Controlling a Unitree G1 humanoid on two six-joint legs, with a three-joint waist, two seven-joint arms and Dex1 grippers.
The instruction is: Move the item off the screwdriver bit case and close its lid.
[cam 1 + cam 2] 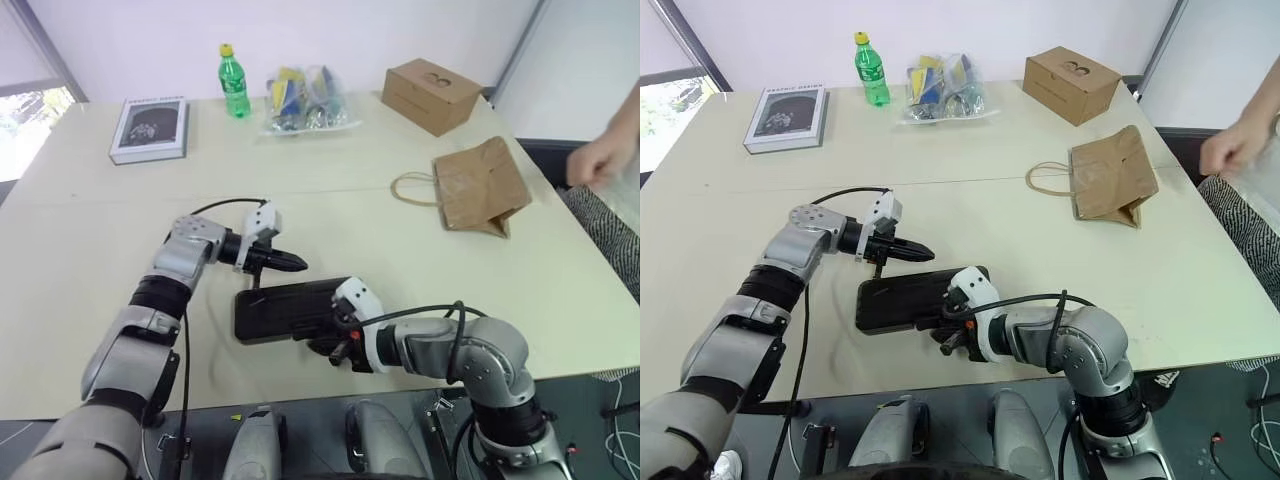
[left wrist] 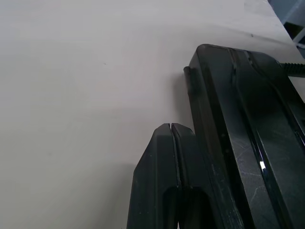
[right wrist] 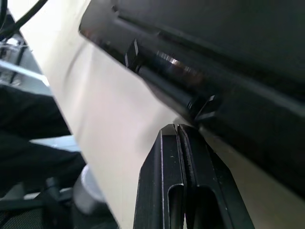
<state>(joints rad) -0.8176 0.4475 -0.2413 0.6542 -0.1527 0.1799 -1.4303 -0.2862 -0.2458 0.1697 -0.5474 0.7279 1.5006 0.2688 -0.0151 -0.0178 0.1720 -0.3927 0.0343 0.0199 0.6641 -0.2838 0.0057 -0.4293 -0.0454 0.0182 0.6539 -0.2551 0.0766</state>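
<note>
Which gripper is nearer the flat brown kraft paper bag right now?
Left, though neither is close. The left gripper sits at the dark plastic case's far edge, toward the paper bag; the right gripper is at the case's near edge.

On the table (image 1: 90, 220): one screwdriver bit case (image 1: 285, 310), one paper bag (image 1: 478, 187), one cardboard box (image 1: 432, 95), one book (image 1: 150, 128). Upper centre: one green bottle (image 1: 233, 82), one clear packet (image 1: 305, 100). Also two grippers, left gripper (image 1: 296, 264) and right gripper (image 1: 343, 352), plus one person's hand (image 1: 600, 158) at right edge.
</note>
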